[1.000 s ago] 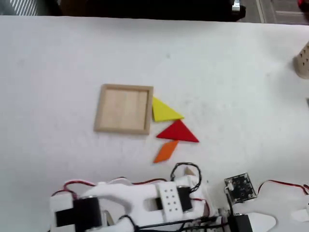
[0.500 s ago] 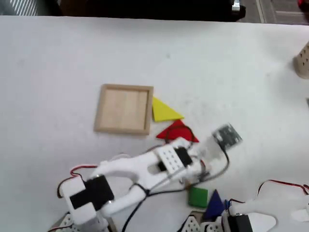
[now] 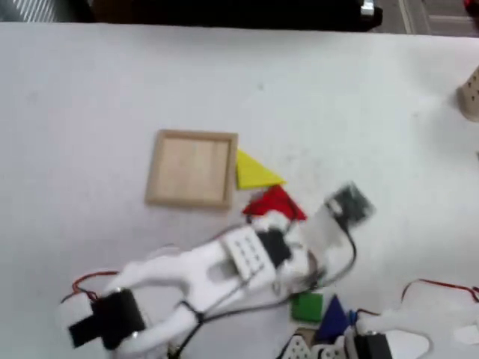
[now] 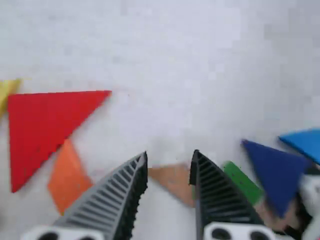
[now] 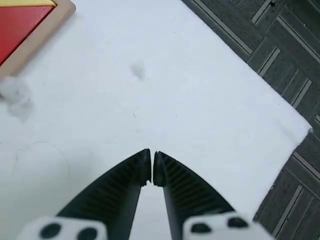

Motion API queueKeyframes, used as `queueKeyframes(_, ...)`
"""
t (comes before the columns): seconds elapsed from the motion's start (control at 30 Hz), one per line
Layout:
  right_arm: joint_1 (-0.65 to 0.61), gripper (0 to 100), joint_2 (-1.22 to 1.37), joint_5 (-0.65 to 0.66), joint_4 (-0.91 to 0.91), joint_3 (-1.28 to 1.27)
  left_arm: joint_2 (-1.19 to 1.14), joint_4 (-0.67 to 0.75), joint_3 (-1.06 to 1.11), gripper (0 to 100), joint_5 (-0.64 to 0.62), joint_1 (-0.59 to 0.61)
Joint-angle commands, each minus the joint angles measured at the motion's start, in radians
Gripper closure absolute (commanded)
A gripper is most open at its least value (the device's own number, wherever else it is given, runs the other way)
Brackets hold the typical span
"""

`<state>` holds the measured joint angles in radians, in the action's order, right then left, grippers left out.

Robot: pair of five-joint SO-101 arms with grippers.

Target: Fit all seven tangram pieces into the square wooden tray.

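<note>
The square wooden tray (image 3: 193, 168) lies bare left of centre. A yellow triangle (image 3: 254, 172) touches its right side, with a red triangle (image 3: 275, 202) just in front. My left arm (image 3: 247, 254) stretches over the pieces near the red one. Its gripper (image 4: 169, 159) is open just above the table, and a tan triangle (image 4: 172, 179) lies between the fingers. To one side lie the red triangle (image 4: 45, 127) and an orange parallelogram (image 4: 67, 175). On the other side are a green piece (image 4: 240, 181) and a dark blue triangle (image 4: 272, 165). My right gripper (image 5: 151, 162) is shut over bare table.
A green square (image 3: 307, 307) and blue triangle (image 3: 333, 315) lie by the front edge beside the right arm's base (image 3: 389, 344). A light blue piece (image 4: 305, 142) is beyond the dark blue one. The table edge (image 5: 280, 105) and floor are near the right gripper. A perforated wooden block (image 3: 470, 93) stands far right.
My left arm swung out from the front edge over the pieces, uncovering the green and blue pieces and hiding the orange one in the high view. The right arm stayed put.
</note>
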<state>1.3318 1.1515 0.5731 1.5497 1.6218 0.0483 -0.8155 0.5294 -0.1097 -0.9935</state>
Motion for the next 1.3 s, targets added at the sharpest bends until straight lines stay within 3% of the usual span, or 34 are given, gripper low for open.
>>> queueKeyframes(0.0,0.007,98.1,-0.071,0.015,0.007,0.043,0.122,0.066,0.123,84,-0.015,-0.216)
queueKeyframes(0.17,0.002,98.1,-0.065,0.015,0.007,0.04,0.12,0.238,0.226,84,-0.015,-0.289)
queueKeyframes(0.33,-0.001,98.1,-0.064,0.015,0.005,0.04,0.119,0.313,0.224,84,0.06,-0.283)
queueKeyframes(0.53,-0.012,98.1,-0.064,0.015,0.007,0.038,0.084,0.411,0.195,84,0.054,-0.259)
queueKeyframes(0.73,-0.013,98.1,-0.064,0.015,0.007,0.038,-0.162,0.387,0.057,84,-0.061,-0.262)
queueKeyframes(0.97,-0.01,98.1,-0.064,0.015,0.001,0.038,-0.232,0.176,-0.077,84,-0.092,-0.255)
queueKeyframes(1.27,0.002,98.1,-0.065,0.049,-0.004,0.04,-0.236,0.106,-0.077,84,-0.115,-0.067)
